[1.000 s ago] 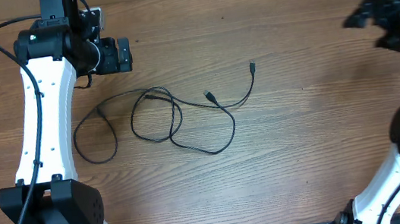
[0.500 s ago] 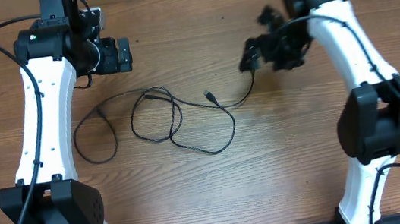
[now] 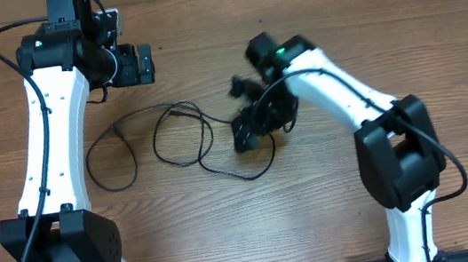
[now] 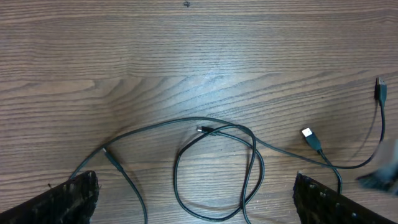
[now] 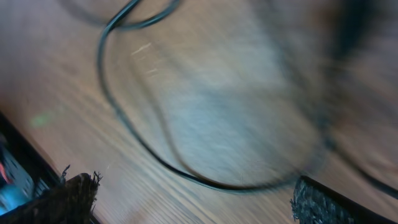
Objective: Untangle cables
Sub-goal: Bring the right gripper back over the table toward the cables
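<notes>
Right pincer (image 3: 250, 129) newly above cables (image 3: 156, 145)

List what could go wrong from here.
1. The open right end effector hangs over the cables where strands cross; closing there could pinch two strands and tighten the tangle.
2. Its wrist view is blurred, so aim is doubtful; it could snag the plug instead.

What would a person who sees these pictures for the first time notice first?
Thin black cables lie in tangled loops in the middle of the wooden table. The right gripper, blurred and open, hangs just over their right end; the left gripper, also open, hovers above the far left side.
</notes>
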Tool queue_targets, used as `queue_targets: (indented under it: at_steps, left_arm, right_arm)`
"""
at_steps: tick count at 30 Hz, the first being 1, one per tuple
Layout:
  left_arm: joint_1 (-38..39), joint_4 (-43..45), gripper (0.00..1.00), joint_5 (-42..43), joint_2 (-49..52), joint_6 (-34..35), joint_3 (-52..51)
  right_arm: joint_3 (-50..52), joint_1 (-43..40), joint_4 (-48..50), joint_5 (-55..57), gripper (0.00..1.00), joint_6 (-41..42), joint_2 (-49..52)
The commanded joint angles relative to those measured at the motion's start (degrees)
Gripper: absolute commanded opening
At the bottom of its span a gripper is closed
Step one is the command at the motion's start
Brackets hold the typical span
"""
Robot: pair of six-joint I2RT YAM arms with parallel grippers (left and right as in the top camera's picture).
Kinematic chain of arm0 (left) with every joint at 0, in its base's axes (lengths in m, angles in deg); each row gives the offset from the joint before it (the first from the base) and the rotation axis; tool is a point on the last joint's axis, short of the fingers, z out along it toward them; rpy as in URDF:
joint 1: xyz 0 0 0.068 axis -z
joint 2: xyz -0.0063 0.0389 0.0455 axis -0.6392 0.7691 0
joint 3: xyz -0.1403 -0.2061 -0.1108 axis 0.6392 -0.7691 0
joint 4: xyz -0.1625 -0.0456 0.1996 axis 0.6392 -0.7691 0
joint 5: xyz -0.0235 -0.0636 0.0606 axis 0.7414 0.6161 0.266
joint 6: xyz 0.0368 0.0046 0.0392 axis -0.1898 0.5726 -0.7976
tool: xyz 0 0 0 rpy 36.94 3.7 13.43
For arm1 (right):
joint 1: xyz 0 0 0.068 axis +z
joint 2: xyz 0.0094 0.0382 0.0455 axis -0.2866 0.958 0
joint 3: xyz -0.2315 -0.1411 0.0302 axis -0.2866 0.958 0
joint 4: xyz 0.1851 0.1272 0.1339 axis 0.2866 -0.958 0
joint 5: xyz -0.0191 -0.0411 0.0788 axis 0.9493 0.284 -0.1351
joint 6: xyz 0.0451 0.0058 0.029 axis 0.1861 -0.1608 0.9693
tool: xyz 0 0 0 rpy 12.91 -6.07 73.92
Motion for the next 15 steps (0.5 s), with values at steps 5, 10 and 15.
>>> queue_targets:
  at_steps: [5,10,15]
  left_arm:
    - [-0.24,0.0,0.99,-0.2,0.24,1.16,1.16]
    - [-0.24,0.0,0.99,-0.2,0.24,1.16,1.16]
    - [-0.26,-0.02,0.99,-0.2,0.24,1.16,1.16]
  right_arm:
    - [4.2,7.74,6.58,1.92,1.0,-7.89,-0.68]
    - [9.09,11.02,15.37,1.95,1.0,-7.65,-0.68]
    - [13.33,12.07,21.46,2.89,0.98,-7.58,-0.68]
